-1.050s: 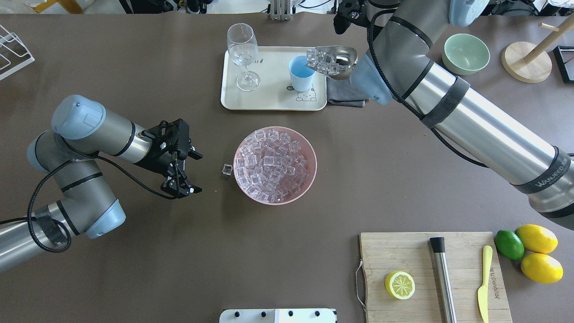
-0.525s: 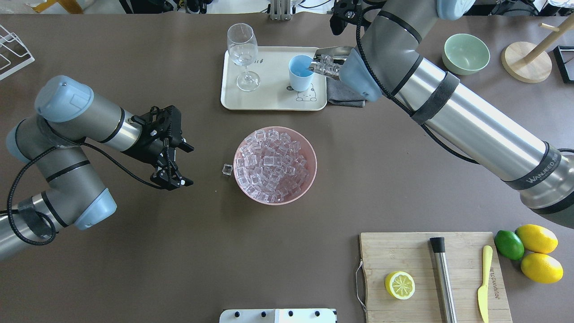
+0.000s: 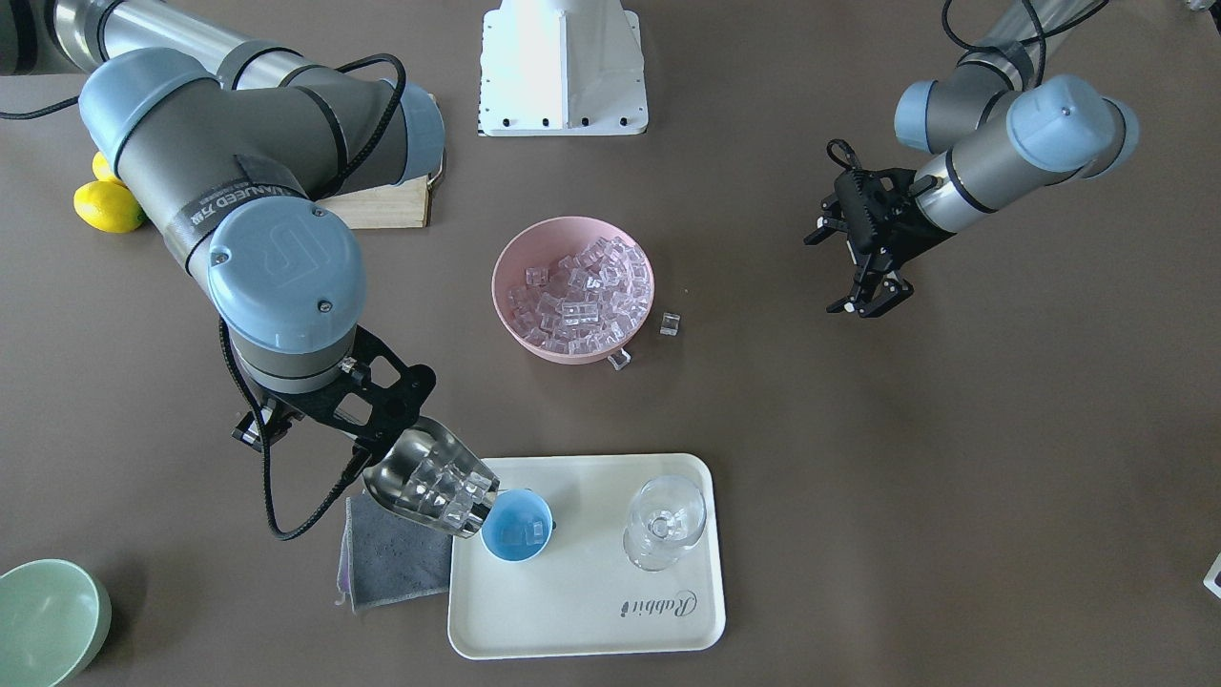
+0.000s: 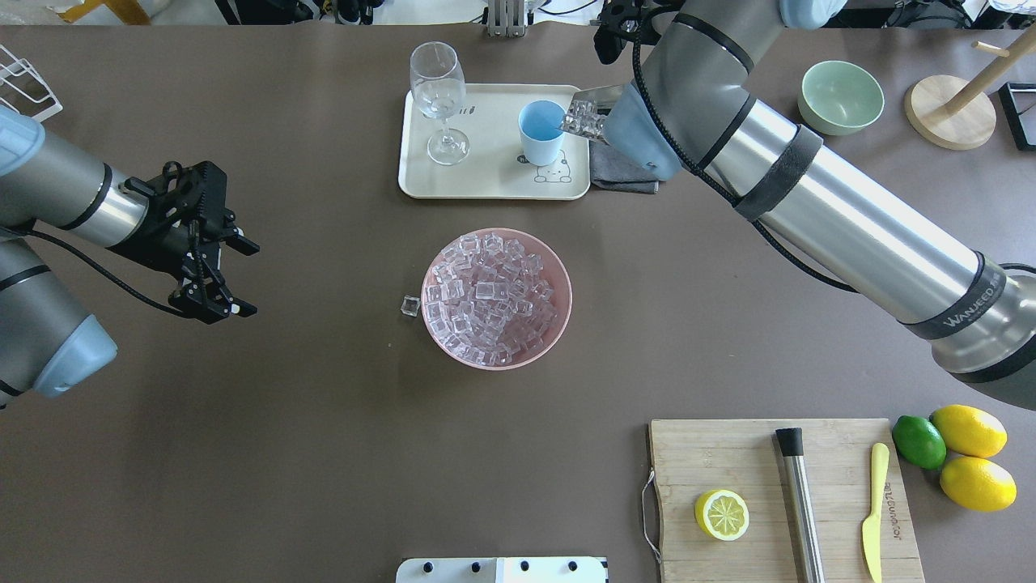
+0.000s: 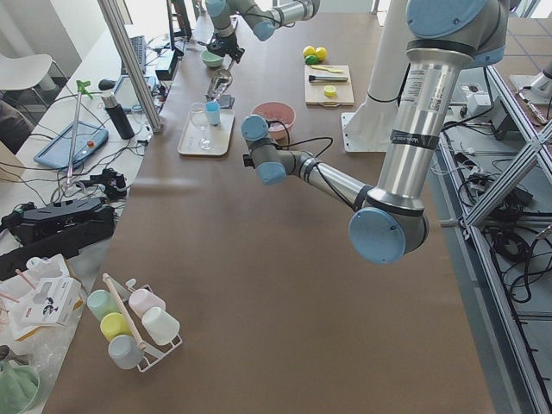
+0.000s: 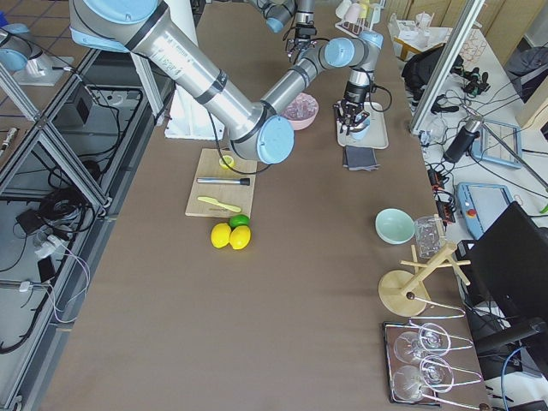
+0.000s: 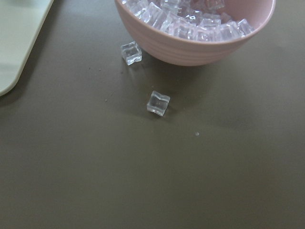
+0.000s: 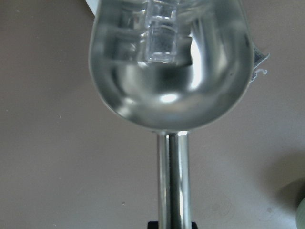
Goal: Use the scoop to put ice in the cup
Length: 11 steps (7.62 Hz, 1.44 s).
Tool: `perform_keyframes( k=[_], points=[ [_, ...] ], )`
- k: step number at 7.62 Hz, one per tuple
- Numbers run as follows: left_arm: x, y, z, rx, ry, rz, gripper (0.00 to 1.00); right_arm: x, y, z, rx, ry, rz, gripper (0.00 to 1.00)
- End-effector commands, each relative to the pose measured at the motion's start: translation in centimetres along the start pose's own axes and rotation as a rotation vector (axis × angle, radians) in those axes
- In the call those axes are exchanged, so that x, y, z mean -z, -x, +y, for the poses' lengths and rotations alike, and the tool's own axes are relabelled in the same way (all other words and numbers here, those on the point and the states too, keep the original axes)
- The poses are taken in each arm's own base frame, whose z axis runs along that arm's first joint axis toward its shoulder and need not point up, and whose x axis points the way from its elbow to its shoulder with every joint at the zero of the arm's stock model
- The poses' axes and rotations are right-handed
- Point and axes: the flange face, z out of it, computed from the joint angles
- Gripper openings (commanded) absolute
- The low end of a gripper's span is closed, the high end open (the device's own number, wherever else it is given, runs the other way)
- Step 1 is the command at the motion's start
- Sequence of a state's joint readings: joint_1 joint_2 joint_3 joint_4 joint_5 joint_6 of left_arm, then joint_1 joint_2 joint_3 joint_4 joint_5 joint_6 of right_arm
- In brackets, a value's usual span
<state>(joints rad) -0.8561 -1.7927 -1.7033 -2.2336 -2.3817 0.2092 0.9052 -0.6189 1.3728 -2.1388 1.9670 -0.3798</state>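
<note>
The light-blue cup (image 4: 541, 129) stands on the cream tray (image 4: 486, 182); it also shows in the front view (image 3: 516, 524). My right gripper (image 3: 367, 434) is shut on the handle of the steel scoop (image 3: 429, 474). The scoop is tilted with its lip at the cup's rim. Several ice cubes (image 3: 446, 494) sit at the scoop's mouth, and one shows in the right wrist view (image 8: 162, 45). More ice (image 4: 486, 300) fills the pink bowl (image 4: 560, 275). My left gripper (image 4: 247, 278) is open and empty, far left of the bowl.
Loose cubes (image 7: 158, 103) (image 7: 131, 52) lie on the table beside the bowl. A wine glass (image 4: 439, 89) stands on the tray and a grey cloth (image 4: 619, 174) lies beside it. A green bowl (image 4: 840, 97) is back right. A cutting board (image 4: 728, 453) with lemon half, steel cylinder and yellow knife is front right.
My right arm has kept the scoop at the cup's rim, tipped down. My left arm has drawn back to the left, away from the bowl, still open.
</note>
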Motion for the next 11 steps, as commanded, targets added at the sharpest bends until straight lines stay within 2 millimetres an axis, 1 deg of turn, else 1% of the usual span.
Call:
perform_keyframes(
  k=[1, 2, 3, 4, 5, 6, 7, 8, 9, 10, 11],
  points=[
    [4.3, 3.9, 5.4, 0.277, 0.123, -0.007, 0.99, 1.2, 0.4, -0.2, -0.001, 0.025, 0.010, 0.00],
    [8.4, 6.3, 7.8, 0.385, 0.127, -0.075, 0.99, 1.7, 0.5, -0.3, -0.003, 0.030, 0.011, 0.00],
    [13.2, 8.0, 11.5, 0.471, 0.109, -0.155, 0.99, 1.6, 0.7, -0.8, 0.002, 0.042, 0.027, 0.00],
    [19.1, 9.1, 16.4, 0.580, 0.086, -0.251, 0.99, 1.6, 0.8, -1.0, 0.004, 0.046, 0.031, 0.00],
    [22.9, 9.4, 20.0, 0.665, 0.076, -0.309, 0.99, 1.5, 0.7, -1.0, 0.005, 0.048, 0.030, 0.00],
    [26.0, 9.3, 23.1, 0.743, 0.068, -0.355, 0.99, 1.5, 0.8, -1.0, 0.008, 0.049, 0.031, 0.00],
    [27.4, 9.0, 26.4, 0.813, 0.072, -0.378, 0.99, 1.5, 0.8, -1.0, 0.010, 0.049, 0.031, 0.00],
    [28.2, 8.3, 28.4, 0.851, 0.070, -0.388, 0.99, 1.6, 0.9, -0.9, 0.012, 0.045, 0.034, 0.00],
    [28.5, 7.7, 30.8, 0.893, 0.076, -0.396, 0.99, 2.0, 1.2, -0.5, 0.011, 0.043, 0.034, 0.00],
    [27.6, 7.2, 33.5, 0.940, 0.100, -0.385, 0.99, 2.0, 2.2, 1.7, 0.009, 0.018, 0.035, 0.00],
    [27.4, 6.8, 35.2, 0.971, 0.112, -0.385, 0.99, 0.7, 3.0, 5.3, -0.032, -0.016, 0.024, 0.00]
  ],
)
